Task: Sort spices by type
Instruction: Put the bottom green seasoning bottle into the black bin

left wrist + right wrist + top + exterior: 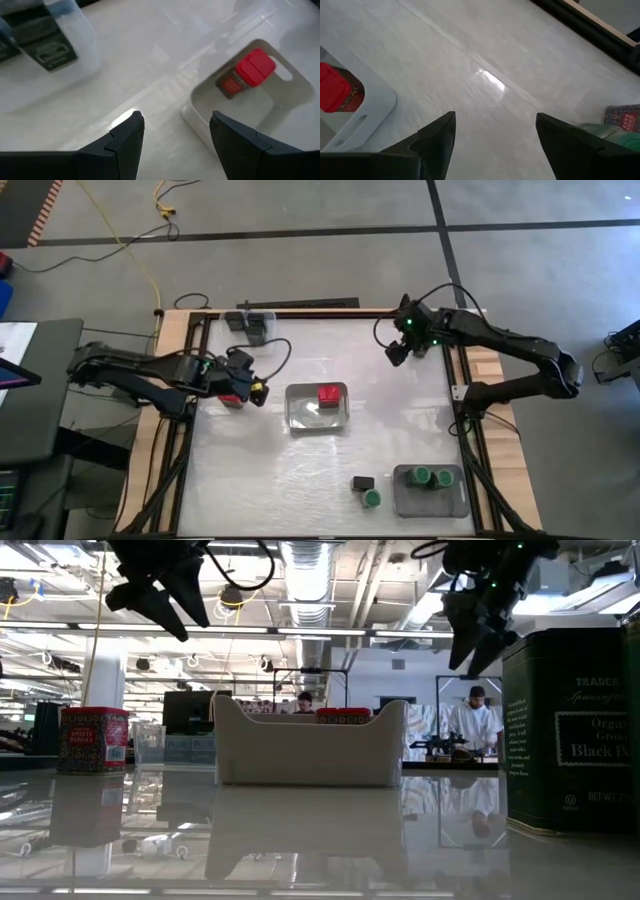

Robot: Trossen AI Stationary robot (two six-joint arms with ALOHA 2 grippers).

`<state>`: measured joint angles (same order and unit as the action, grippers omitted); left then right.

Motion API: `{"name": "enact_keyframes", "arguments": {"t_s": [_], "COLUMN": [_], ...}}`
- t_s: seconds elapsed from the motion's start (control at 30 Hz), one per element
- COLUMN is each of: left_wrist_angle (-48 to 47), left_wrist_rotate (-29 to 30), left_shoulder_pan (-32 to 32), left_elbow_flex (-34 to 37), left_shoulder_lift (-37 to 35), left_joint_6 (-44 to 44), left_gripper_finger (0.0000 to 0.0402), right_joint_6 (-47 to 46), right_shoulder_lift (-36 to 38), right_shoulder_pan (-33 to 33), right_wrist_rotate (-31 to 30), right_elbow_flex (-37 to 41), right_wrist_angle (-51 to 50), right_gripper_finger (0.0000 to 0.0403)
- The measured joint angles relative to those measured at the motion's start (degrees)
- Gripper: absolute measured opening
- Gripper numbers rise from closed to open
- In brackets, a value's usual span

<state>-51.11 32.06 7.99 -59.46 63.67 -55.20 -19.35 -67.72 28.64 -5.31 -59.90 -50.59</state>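
At the near edge of the worktop (250, 480) you had a grey tray (430, 492) on the right, holding two green-capped spices (431, 477). Just left of that tray, on the bare surface, stood one more green-capped spice (372, 499) with a black boxy spice (362, 483) touching or just beside it; you cannot tell which from above.

In the middle of the worktop you had a light grey tray (317, 408) containing red-capped spices (328, 394) at its far side. The left wrist view showed them standing by the tray's inner wall.

To the left of the light grey tray, the left gripper (262, 392) hung above the worktop. Its fingers (127, 135) stood moderately apart and held nothing. A red spice tin (232, 400) stood on the worktop beneath that arm, partly hidden by it in the high view and upright in the low view.

Farther back on the right, the right gripper (397, 355) hung in the air, well apart from every container. Its fingers (440, 132) stood wide and empty.

At the far edge, left of centre, you had a clear bin (250, 326) holding dark boxy spices (47, 42).
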Motion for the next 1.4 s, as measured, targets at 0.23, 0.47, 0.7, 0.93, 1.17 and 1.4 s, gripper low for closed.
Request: {"name": "enact_keyframes", "arguments": {"t_s": [0.23, 0.47, 0.7, 0.93, 1.17, 1.4], "left_wrist_angle": [0.4, 0.1, 1.9, 2.0, -6.5, -8.5], "left_wrist_rotate": [-0.5, -1.4, -1.7, -1.8, -6.4, -6.5], "left_shoulder_pan": [3.6, 4.2, 4.2, 4.2, 4.0, 4.0], "left_elbow_flex": [0.0, 0.0, 0.0, 0.0, 0.0, 0.0], "left_shoulder_lift": [0.1, 0.1, 0.1, 0.1, 0.1, 0.1], "left_joint_6": [9.3, 24.4, 24.6, 22.6, 26.6, 21.1], "left_gripper_finger": [0.0217, 0.0217, 0.0217, 0.0218, 0.0267, 0.0328], "right_joint_6": [0.0, 0.0, -0.1, -1.8, -8.7, -18.1], "right_shoulder_lift": [0.0, 0.0, 0.0, 0.0, 0.0, 0.0], "right_shoulder_pan": [-2.7, -6.3, -10.6, -14.3, -17.0, -19.8], "right_wrist_rotate": [-0.4, -0.5, -0.5, -0.5, -0.6, -1.0], "right_elbow_flex": [0.0, 0.0, 0.0, 0.0, 0.0, 0.0], "right_wrist_angle": [-0.2, -0.3, -0.4, -0.4, -0.3, 0.5], "right_gripper_finger": [0.0303, 0.0303, 0.0303, 0.0303, 0.0303, 0.0303]}}
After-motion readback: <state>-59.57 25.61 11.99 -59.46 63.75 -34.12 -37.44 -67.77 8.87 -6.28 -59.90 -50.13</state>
